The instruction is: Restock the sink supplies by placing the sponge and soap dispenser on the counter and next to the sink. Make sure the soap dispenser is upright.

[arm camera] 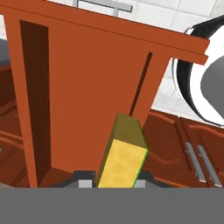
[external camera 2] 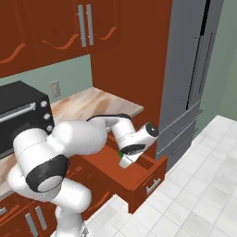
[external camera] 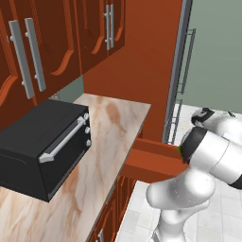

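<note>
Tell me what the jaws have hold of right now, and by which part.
The sponge, clamped at its near end between the jaws; the rest sticks out over the open drawer.

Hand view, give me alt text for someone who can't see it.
The gripper is shut on the sponge, a yellow block with green edging that stands on end between its fingertips. Behind it is the open reddish-brown wooden drawer, seen from inside, with its silver handle at the top. White floor tiles and lower cabinet doors show to the right.

The arm bends down over the open drawer (external camera 2: 139,178), its gripper (external camera 2: 124,160) clamped on the sponge (arm camera: 122,157).
</note>
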You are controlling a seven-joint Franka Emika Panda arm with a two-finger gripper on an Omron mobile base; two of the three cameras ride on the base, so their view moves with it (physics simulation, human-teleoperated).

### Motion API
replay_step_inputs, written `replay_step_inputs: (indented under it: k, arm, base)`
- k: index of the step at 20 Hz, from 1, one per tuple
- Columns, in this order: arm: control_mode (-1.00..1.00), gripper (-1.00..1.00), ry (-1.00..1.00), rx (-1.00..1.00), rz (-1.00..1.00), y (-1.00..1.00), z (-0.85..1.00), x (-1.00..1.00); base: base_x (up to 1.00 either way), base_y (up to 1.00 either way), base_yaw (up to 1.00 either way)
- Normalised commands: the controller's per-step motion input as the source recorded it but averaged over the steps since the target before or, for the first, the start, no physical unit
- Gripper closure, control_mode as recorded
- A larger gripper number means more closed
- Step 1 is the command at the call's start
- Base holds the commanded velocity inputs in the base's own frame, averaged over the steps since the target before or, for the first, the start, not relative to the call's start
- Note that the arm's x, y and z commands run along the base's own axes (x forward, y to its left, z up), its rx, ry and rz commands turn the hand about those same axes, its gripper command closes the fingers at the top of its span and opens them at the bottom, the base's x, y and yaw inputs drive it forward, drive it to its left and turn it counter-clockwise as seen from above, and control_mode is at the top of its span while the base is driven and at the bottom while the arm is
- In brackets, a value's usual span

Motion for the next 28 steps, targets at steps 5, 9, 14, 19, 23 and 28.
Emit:
replay_step_inputs:
  k: [5, 9, 14, 19, 23, 28]
  arm:
    - [-1.0, 1.0, -0.15, 0.0, -0.04, 0.0, 1.0, -0.98]
    - [-1.0, 1.0, 0.0, 0.02, -0.09, -0.04, 1.0, -0.71]
    - [-1.0, 1.0, 0.03, 0.02, -0.07, 0.0, 1.0, -0.76]
    - [-1.0, 1.0, 0.12, 0.01, -0.05, 0.09, 0.87, -0.48]
    - [-1.0, 1.0, 0.16, 0.0, -0.06, 0.25, 0.35, -0.16]
    - [-1.0, 1.0, 0.08, -0.05, 0.0, 0.23, -0.03, 0.04]
  base:
    - [0.0, 0.0, 0.0]
    - [0.0, 0.0, 0.0]
    - [0.0, 0.0, 0.0]
    - [0.0, 0.0, 0.0]
    - [0.0, 0.0, 0.0]
    - [0.0, 0.0, 0.0]
